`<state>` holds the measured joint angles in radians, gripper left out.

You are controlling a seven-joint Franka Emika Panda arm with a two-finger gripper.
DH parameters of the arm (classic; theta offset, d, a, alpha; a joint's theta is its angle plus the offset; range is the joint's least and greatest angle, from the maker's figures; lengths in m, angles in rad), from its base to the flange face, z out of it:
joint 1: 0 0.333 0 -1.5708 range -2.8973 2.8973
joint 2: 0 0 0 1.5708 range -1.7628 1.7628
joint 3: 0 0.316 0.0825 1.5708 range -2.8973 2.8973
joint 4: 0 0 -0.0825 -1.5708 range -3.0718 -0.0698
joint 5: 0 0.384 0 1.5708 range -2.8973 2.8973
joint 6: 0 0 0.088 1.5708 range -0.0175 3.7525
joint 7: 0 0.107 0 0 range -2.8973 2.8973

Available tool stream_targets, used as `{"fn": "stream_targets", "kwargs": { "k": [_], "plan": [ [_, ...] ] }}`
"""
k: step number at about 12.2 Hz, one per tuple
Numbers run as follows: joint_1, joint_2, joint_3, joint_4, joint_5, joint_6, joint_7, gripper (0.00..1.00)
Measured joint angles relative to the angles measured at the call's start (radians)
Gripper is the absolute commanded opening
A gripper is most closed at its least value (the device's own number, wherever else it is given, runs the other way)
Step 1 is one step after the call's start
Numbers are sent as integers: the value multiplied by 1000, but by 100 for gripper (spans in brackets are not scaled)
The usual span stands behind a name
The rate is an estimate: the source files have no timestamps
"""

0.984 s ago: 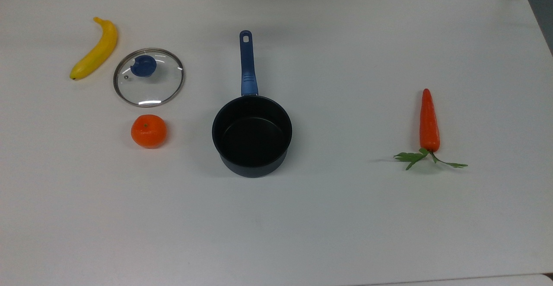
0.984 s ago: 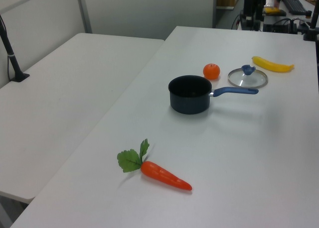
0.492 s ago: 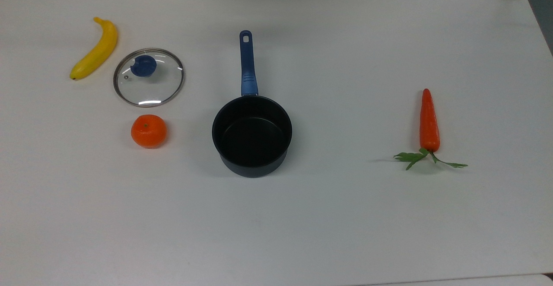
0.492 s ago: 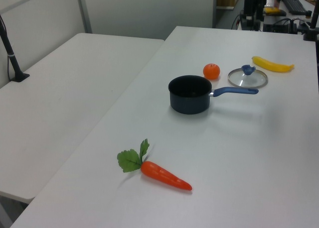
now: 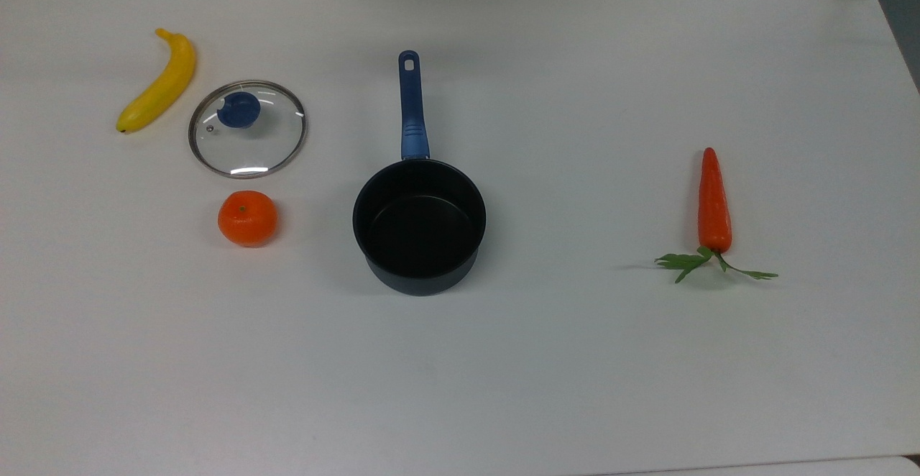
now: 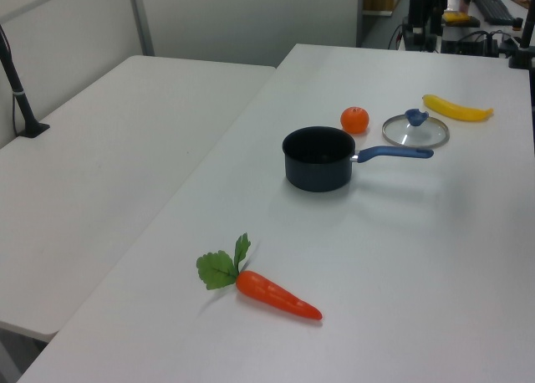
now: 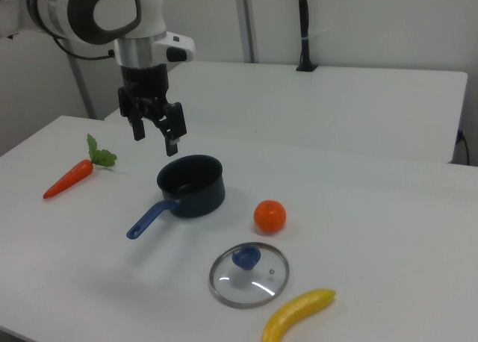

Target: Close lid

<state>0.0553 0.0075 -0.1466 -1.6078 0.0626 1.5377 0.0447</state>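
The lid (image 5: pixel 248 129) is round clear glass with a metal rim and a blue knob. It lies flat on the white table, to the top view's left of the saucepan, also seen as the lid (image 6: pixel 415 130) and the lid (image 7: pixel 249 275). The dark saucepan (image 5: pixel 419 224) stands uncovered and empty, its blue handle (image 5: pixel 411 109) pointing away from the pot; the saucepan (image 6: pixel 318 158) and the saucepan (image 7: pixel 191 185) show the same. My gripper (image 7: pixel 155 139) hangs open high above the table, up and to the right view's left of the pan, holding nothing.
A banana (image 5: pixel 158 82) lies beyond the lid and a tangerine (image 5: pixel 247 218) sits just in front of it. A carrot (image 5: pixel 713 206) with green leaves lies far to the top view's right. A second white table (image 6: pixel 109 165) adjoins at the left view's left.
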Motion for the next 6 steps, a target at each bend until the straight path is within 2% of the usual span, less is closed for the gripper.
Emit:
{"fn": "stream_targets", "kwargs": {
  "k": [6],
  "plan": [
    [-2,21,0,51,20,0,0,100]
  ]
}}
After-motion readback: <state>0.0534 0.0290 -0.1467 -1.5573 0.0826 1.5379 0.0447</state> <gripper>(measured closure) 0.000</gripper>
